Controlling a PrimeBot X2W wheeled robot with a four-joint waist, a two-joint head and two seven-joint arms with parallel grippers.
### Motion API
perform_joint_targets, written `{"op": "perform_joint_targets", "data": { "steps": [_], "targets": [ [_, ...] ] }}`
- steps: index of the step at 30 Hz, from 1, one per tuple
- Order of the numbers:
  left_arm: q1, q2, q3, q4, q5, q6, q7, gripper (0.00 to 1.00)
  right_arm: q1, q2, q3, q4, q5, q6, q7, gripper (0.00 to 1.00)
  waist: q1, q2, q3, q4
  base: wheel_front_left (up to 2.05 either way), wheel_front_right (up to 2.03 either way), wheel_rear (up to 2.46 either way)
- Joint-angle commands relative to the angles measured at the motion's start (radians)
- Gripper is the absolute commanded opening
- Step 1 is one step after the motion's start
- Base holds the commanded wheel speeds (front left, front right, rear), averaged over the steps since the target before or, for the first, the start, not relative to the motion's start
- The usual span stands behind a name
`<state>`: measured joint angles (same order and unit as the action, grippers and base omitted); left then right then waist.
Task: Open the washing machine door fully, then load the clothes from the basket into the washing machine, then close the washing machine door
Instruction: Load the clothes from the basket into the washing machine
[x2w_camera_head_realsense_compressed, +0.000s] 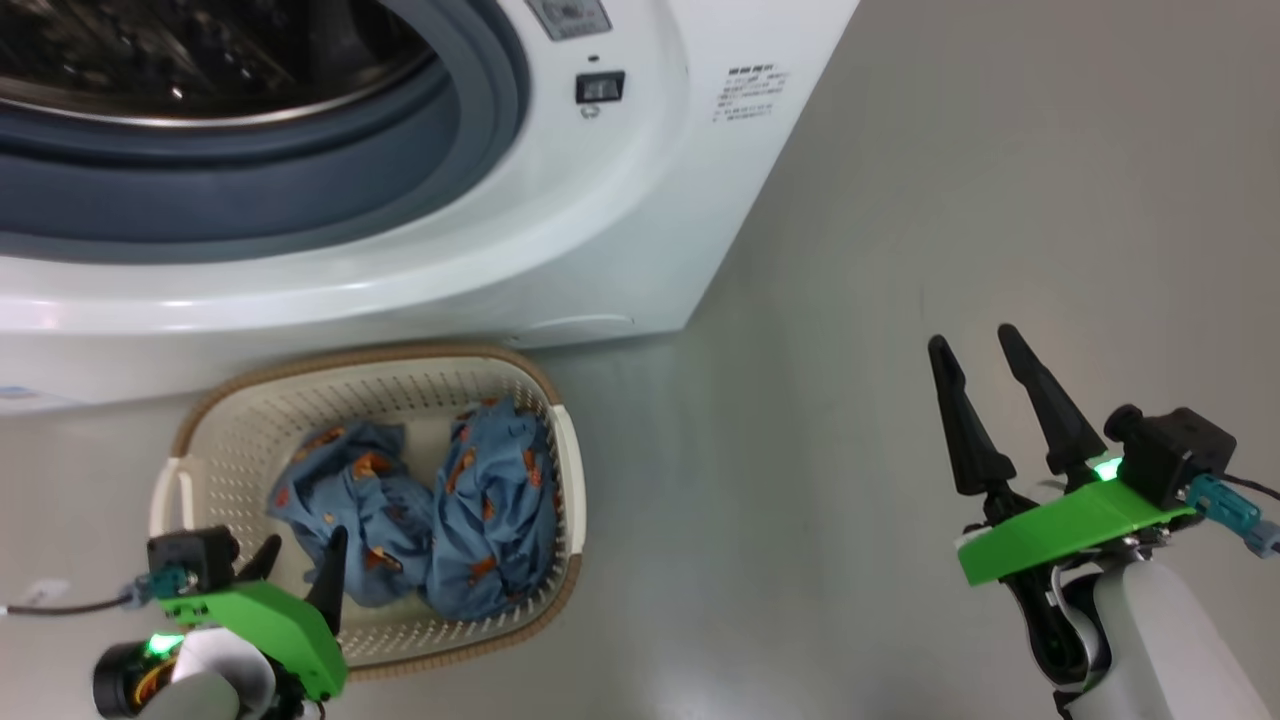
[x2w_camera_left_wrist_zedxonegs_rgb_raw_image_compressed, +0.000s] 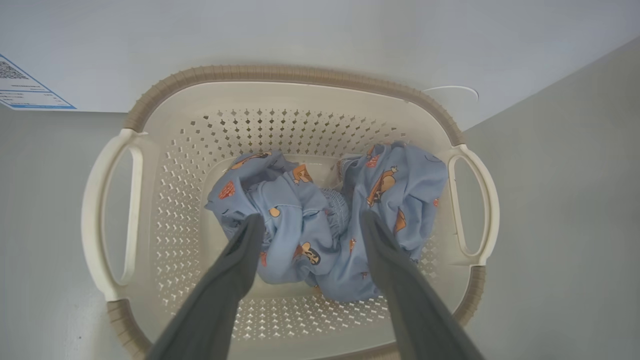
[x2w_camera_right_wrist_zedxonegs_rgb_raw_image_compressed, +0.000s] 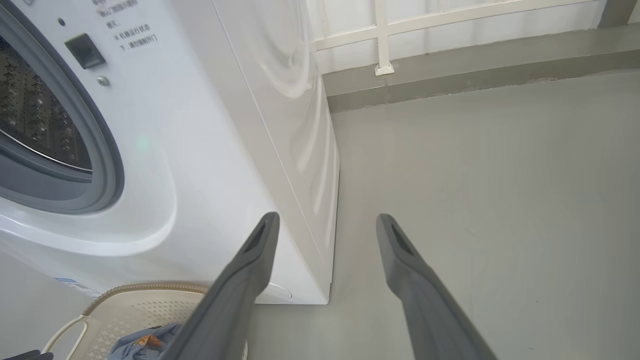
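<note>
The two crumpled light blue fabric garments (x2w_camera_head_realsense_compressed: 490, 500) with orange figures lie touching each other in the cream-white perforated plastic basket (x2w_camera_head_realsense_compressed: 380, 356) with a brown woven-look rim, at 7 o'clock in my head view. My left pincer (x2w_camera_left_wrist_zedxonegs_rgb_raw_image_compressed: 311, 220) hangs over them, fingers spread but not as wide as the heap; I cannot tell whether the tips touch cloth. The basket stands on the grey floor (x2w_camera_head_realsense_compressed: 800, 450) just before the big white front-loading washing machine (x2w_camera_head_realsense_compressed: 600, 250) at 11 o'clock, its grey-blue rubber gasket (x2w_camera_head_realsense_compressed: 300, 190) and steel perforated drum (x2w_camera_head_realsense_compressed: 150, 60) uncovered, while my right pincer (x2w_camera_head_realsense_compressed: 972, 345) stands well apart at 4 o'clock, spread and empty.
</note>
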<state>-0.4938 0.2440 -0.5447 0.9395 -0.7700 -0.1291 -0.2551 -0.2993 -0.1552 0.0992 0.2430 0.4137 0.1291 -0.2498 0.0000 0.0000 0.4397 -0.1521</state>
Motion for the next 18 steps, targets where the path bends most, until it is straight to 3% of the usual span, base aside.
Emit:
{"op": "perform_joint_targets", "data": {
  "steps": [1,18],
  "targets": [
    [-0.025,0.039,0.013,0.007,-0.014,-0.002,-0.005,1.00,-0.008,0.002,0.026,-0.024,-0.013,0.002,-0.012,1.00,0.0000,0.0000,0.054,-0.024,0.00,0.00,0.00],
    [-0.215,0.145,-0.177,0.147,-0.177,-0.002,0.054,1.00,-0.096,0.046,0.068,-0.049,-0.026,0.002,-0.012,1.00,0.0000,0.0000,0.230,-0.105,0.00,0.00,0.00]
  ]
}}
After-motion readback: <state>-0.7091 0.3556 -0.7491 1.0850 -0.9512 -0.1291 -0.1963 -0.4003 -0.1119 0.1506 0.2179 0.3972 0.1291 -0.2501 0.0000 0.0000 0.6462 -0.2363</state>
